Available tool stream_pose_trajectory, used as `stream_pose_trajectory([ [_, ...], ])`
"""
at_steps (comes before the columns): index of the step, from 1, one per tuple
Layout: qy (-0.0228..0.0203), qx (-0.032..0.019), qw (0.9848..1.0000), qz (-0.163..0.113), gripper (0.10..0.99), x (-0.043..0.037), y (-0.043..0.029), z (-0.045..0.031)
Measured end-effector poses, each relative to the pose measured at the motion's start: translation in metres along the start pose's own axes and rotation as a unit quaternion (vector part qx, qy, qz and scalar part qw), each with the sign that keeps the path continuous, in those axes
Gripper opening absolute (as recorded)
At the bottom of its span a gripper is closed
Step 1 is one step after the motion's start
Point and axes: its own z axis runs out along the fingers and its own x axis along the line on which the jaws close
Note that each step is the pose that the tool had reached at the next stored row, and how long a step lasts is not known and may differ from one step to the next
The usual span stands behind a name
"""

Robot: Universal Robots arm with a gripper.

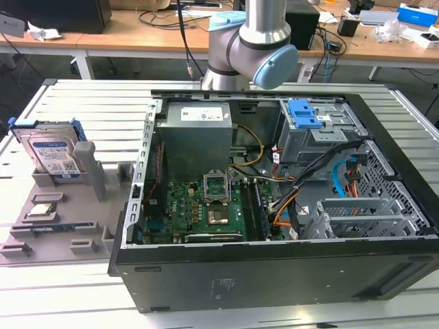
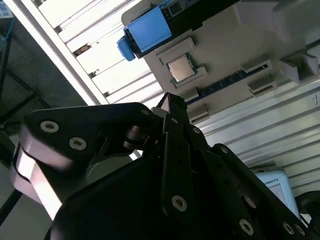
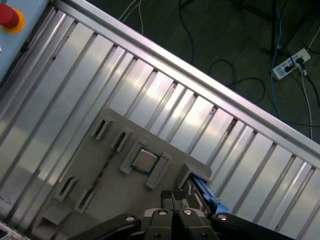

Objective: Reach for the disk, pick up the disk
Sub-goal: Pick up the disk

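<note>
I see my gripper [image 3: 173, 196] with its fingers pressed together and pinching nothing, hanging over the grey fixture plate [image 3: 107, 165]. The disk [image 2: 147, 30] stands on edge in the plate's slot, below the fingertips and apart from them. The square chip [image 3: 145, 161] lies nearer.

Disk [image 1: 51, 152]: silver hard drive, blue frame, white-and-blue label
Pose: standing on edge
Place: grey holder [image 1: 88, 171], exterior view's 9 o'clock
</note>
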Motion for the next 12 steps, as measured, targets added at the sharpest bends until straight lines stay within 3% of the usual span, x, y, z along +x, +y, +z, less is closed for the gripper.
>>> stream_pose_trajectory([
  [12,-0.0016,-0.0001,0.9989,0.047,0.106,0.0000,0.0000,0.0000],
])
